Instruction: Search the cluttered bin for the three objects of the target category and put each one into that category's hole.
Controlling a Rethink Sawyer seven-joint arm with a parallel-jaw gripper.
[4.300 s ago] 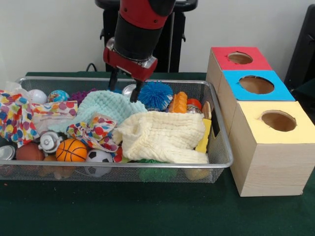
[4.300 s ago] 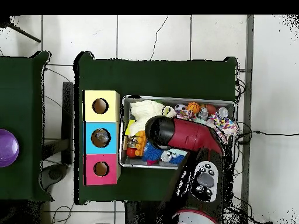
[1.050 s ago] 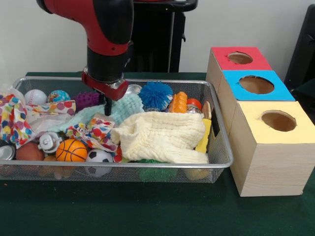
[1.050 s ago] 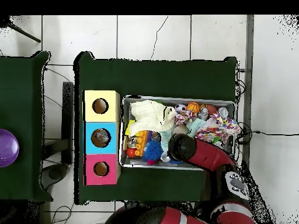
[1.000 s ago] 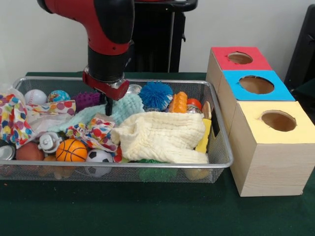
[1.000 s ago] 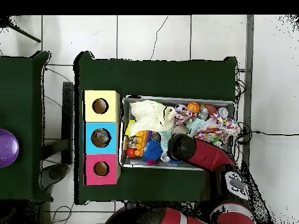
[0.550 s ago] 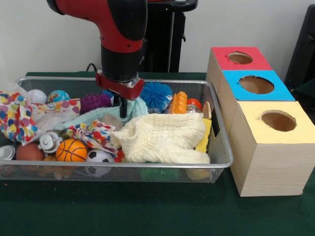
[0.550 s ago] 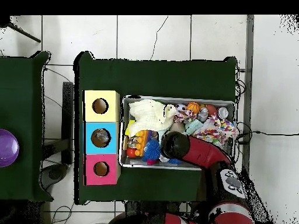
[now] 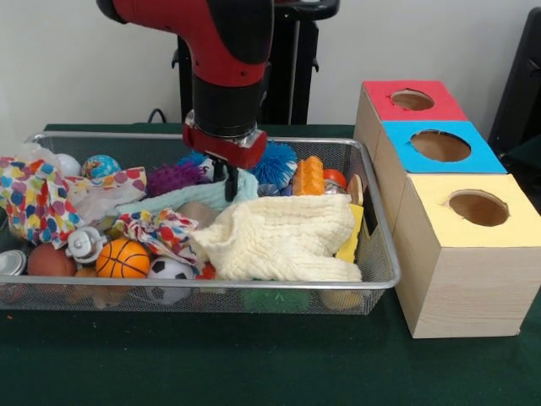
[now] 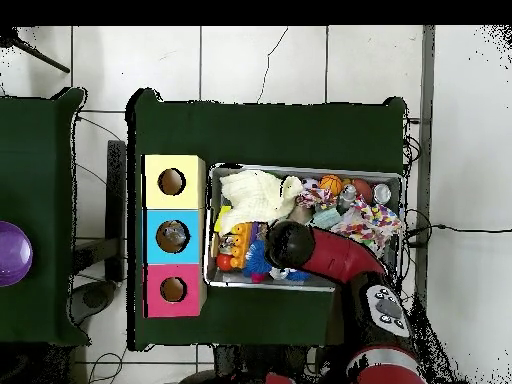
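Note:
The wire bin (image 9: 382, 250) holds a jumble of balls, toys and cloths. My gripper (image 9: 228, 183) hangs over the bin's middle back, shut on a mint green cloth (image 9: 173, 200) that stretches leftward from it. A cream cloth (image 9: 279, 237) lies just in front. A blue spiky ball (image 9: 279, 161) and a purple spiky ball (image 9: 172, 177) flank the gripper. A basketball (image 9: 122, 258) and a soccer ball (image 9: 172, 269) sit at the front left. In the overhead view the arm (image 10: 330, 255) hides the gripper.
Three wooden boxes with round holes stand right of the bin: red (image 9: 385, 106), blue (image 9: 406, 161), yellow (image 9: 473, 254). A polka-dot cloth (image 9: 34, 203) fills the bin's left end. An orange ridged toy (image 9: 307, 176) lies right of the blue ball.
The gripper has moved right across the bin, dragging the mint cloth with it. The purple spiky ball and the polka-dot cloth at the left are more exposed.

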